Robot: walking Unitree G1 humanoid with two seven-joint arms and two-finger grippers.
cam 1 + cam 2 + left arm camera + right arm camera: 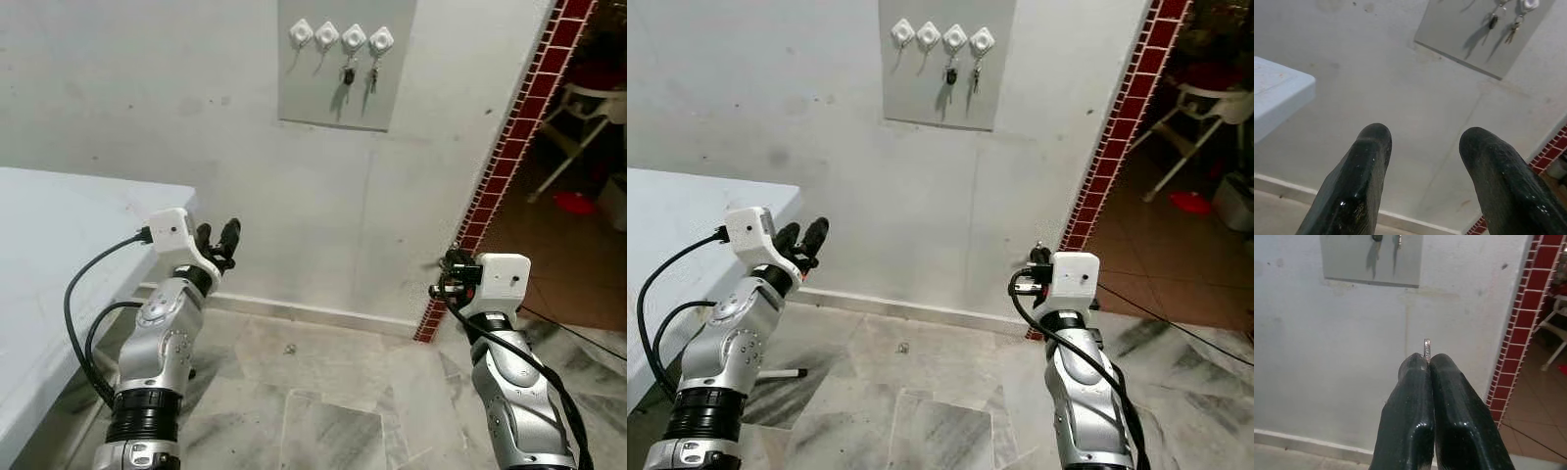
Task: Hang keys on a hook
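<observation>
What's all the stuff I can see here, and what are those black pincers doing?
Panel: one, grey, on the white wall.
Hooks: four, white, in a row on the panel.
Keys: two sets, dark, hanging from the two right-hand hooks.
Table: one, white, at left.
Brick edging: red, at the wall's right corner.
Chair: one, white, in the room beyond.
Left tool: black, open, raised, empty.
Right tool: black, shut on a thin metal piece.

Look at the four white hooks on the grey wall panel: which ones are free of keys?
The two leftmost hooks are bare; the two on the right each carry keys hanging below them.
</observation>
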